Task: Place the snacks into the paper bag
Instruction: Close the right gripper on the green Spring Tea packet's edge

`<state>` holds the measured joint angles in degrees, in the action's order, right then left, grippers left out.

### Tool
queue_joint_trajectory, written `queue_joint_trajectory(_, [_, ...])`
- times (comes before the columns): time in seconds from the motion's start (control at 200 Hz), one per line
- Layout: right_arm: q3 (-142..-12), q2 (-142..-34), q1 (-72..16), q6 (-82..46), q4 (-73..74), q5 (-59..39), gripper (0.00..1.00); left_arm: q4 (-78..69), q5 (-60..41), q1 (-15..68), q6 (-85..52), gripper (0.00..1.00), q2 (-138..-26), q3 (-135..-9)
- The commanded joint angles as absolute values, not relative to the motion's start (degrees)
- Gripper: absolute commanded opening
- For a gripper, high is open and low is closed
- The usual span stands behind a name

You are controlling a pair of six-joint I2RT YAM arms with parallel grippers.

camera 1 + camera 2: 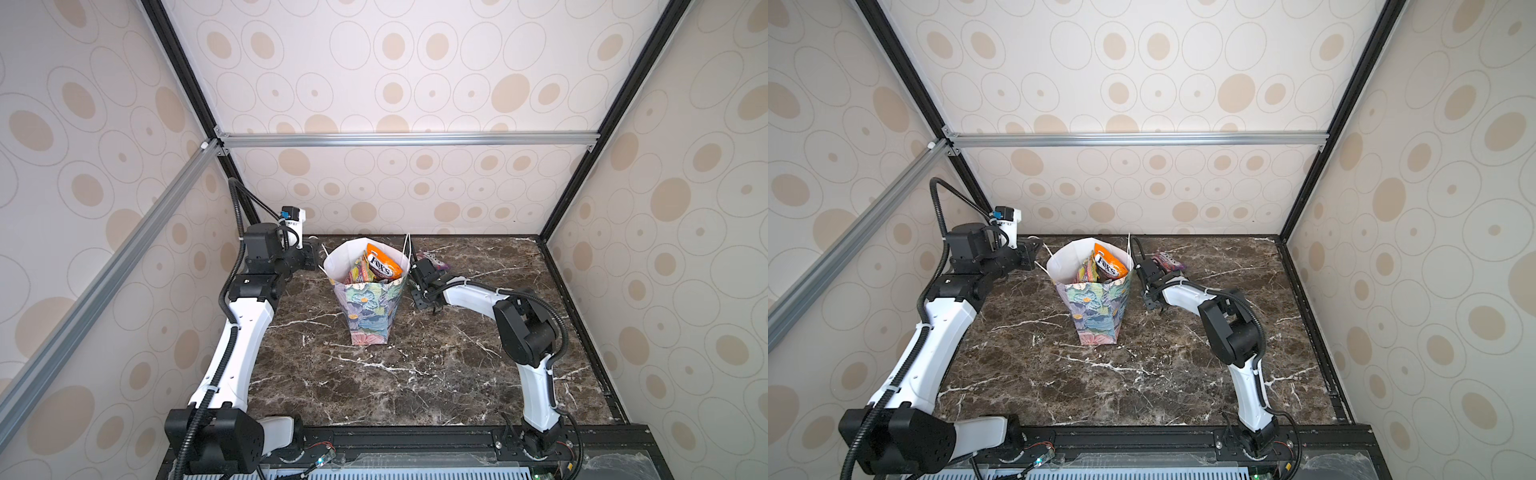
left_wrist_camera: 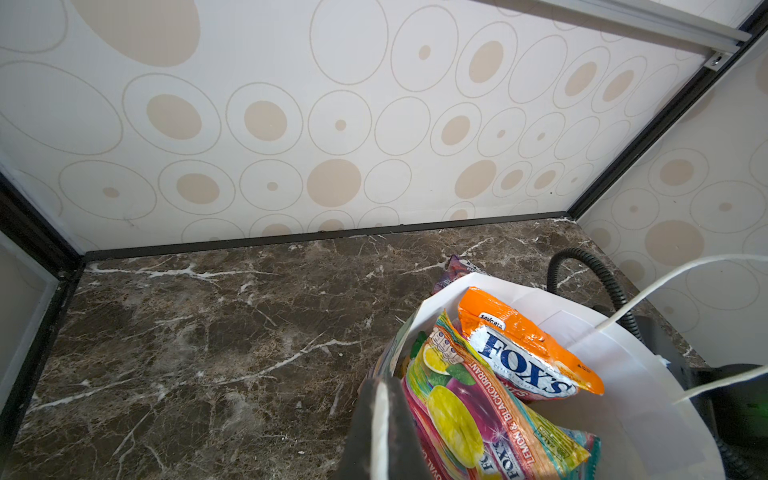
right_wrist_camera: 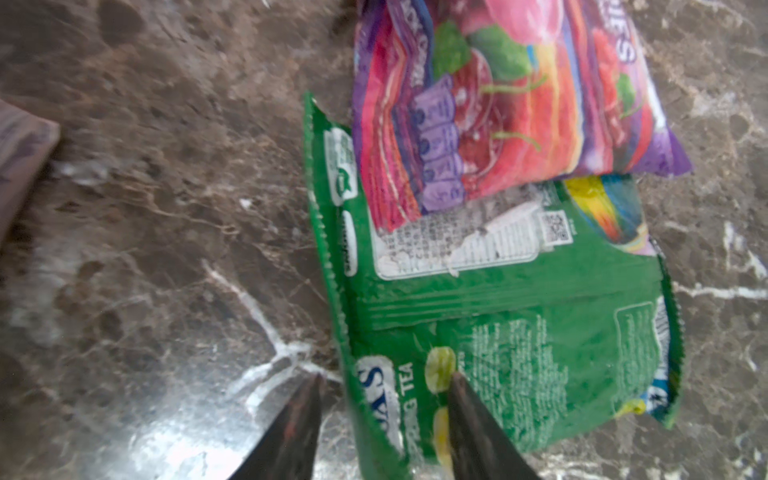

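The paper bag (image 1: 368,309) (image 1: 1096,318) stands upright at the table's middle back, floral outside and white inside (image 2: 623,374). Several snacks stick out of its mouth, among them an orange FOX'S packet (image 1: 384,264) (image 2: 523,353) and a yellow-pink lemon packet (image 2: 465,415). My left gripper (image 1: 321,259) (image 2: 382,399) is shut on the bag's left cord handle, which shows as a white strip between its fingers. Right of the bag, a green packet (image 3: 519,316) lies on the table under a pink-purple packet (image 3: 498,95) (image 1: 434,259). My right gripper (image 1: 420,266) (image 3: 386,376) stands open astride the green packet's near edge.
The dark marble table (image 1: 415,374) is closed in by patterned walls and a black frame at the back and sides. The bag's right white cord handle sticks up by the right arm's black cable (image 2: 598,270). The right arm's elbow (image 1: 528,328) stands right of the bag.
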<state>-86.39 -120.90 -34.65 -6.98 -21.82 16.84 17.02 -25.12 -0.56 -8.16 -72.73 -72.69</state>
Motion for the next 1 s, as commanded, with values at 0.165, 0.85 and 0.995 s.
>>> queue_joint_trajectory(0.165, [-88.5,-122.6,-35.0,-8.9,-24.3,18.6,0.21,14.7,-24.3,-0.6,-7.1,0.00,-70.8,-76.1])
queue_joint_trajectory(0.85, [-82.0,-113.3,-30.4,-15.7,-20.0,7.5,0.00,14.7,-24.3,-0.6,-7.2,0.00,-70.6,-76.1])
queue_joint_trajectory(0.995, [-80.2,-109.8,-29.0,-17.0,-18.8,4.2,0.00,14.5,-24.3,-0.6,-7.1,0.01,-70.5,-76.1])
